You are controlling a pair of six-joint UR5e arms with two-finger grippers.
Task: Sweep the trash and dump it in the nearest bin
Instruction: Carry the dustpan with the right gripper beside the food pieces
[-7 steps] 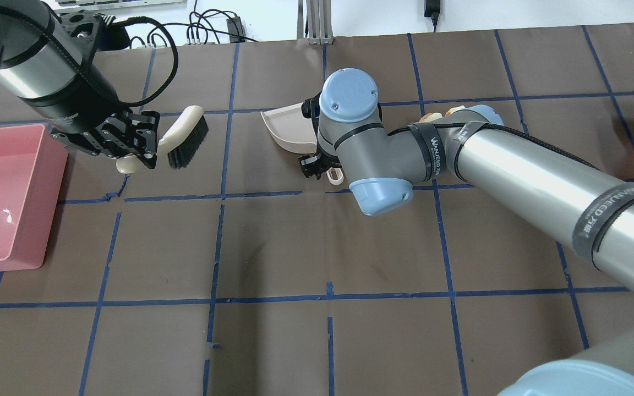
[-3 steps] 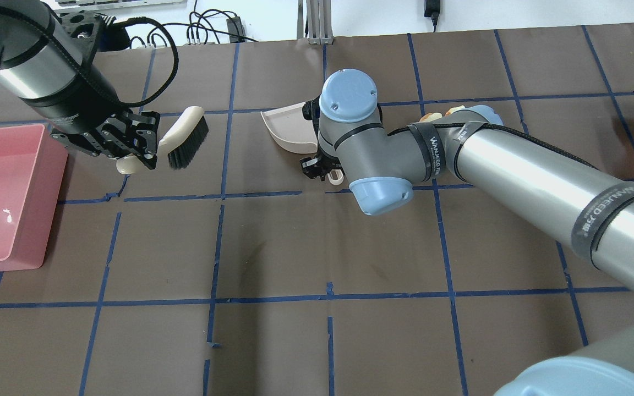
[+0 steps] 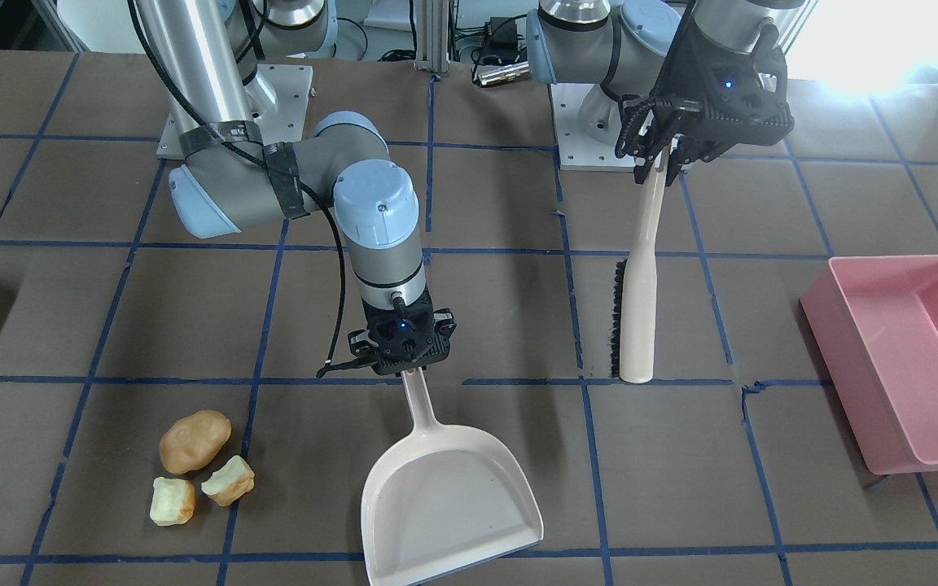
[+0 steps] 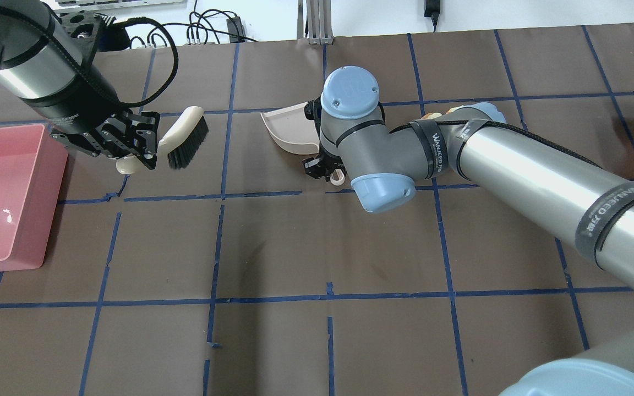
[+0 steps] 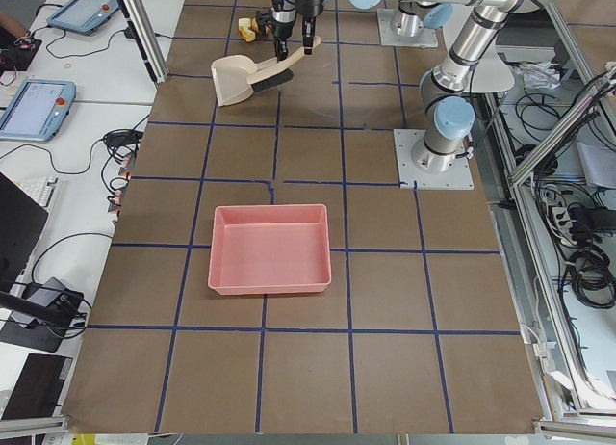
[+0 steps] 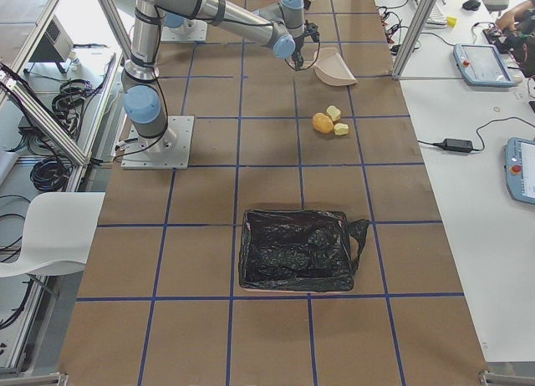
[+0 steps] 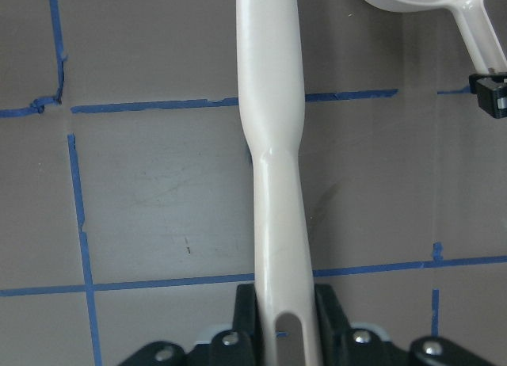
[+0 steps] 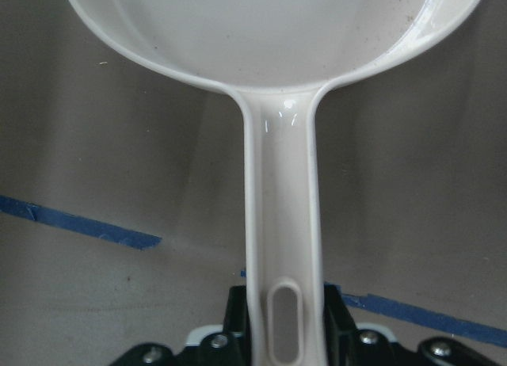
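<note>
Exterior front-facing: trash [image 3: 195, 443] lies near right pincer [image 3: 406, 368] clamping dustpan [image 3: 449, 509]; left pincer [image 3: 664, 167] clamps brush [image 3: 640, 309].

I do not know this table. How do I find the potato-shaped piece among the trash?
Start at the cream dustpan held by the right gripper. On the table to the robot's right of it, the potato-shaped piece lies close to two pale yellow chunks. It is the largest, rounded and tan-brown, while the chunks are smaller, with orange-brown crust.

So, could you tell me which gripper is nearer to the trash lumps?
Right. The right gripper, holding the dustpan, hangs a short way from the trash; the left gripper, holding the brush, is much farther, on the dustpan's other side.
</note>
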